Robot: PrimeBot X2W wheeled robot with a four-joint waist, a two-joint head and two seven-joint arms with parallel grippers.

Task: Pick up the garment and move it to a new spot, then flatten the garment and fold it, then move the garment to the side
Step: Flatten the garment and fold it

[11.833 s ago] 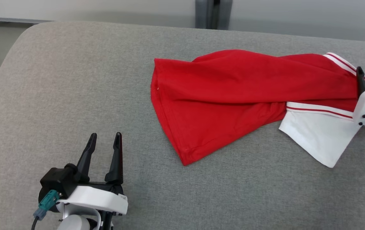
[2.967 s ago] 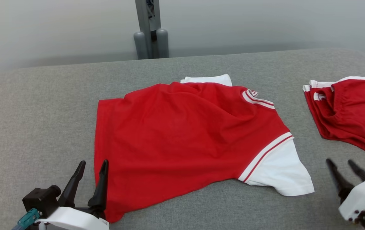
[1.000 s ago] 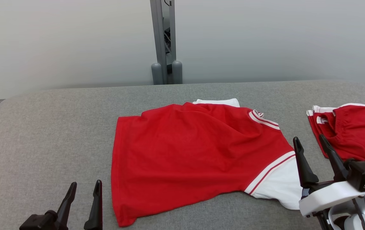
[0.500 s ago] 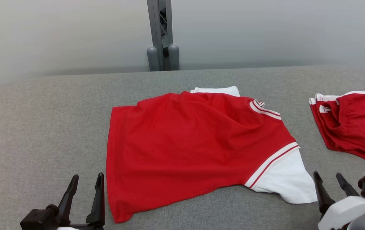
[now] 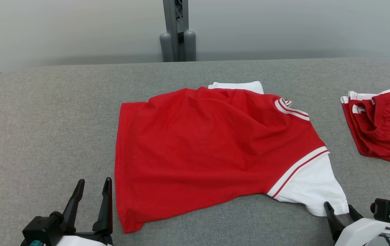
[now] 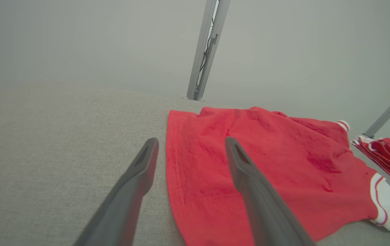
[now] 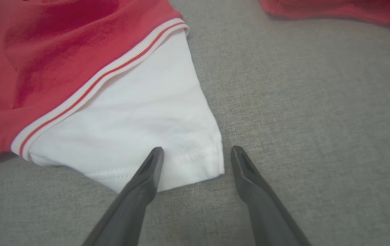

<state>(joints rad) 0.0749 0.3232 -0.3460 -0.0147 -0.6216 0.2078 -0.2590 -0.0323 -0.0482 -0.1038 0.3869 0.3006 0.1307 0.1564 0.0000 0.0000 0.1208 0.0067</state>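
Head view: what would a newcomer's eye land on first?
The red shirt with white sleeves dominates, lying spread but rumpled across the middle of the grey padded surface. Next comes the second red garment, trimmed in white, at the right edge. Both grippers are open at the near edge of the shirt: the left gripper beside its lower left hem, the right gripper at the tip of the white sleeve.

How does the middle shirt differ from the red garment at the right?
The middle shirt lies spread out, rumpled; the right-hand garment sits bunched in a compact pile. The shirt shows a broad white sleeve; the right-hand garment, thin white trim. The shirt covers far more grey surface than the right-hand garment. Both are red with white.
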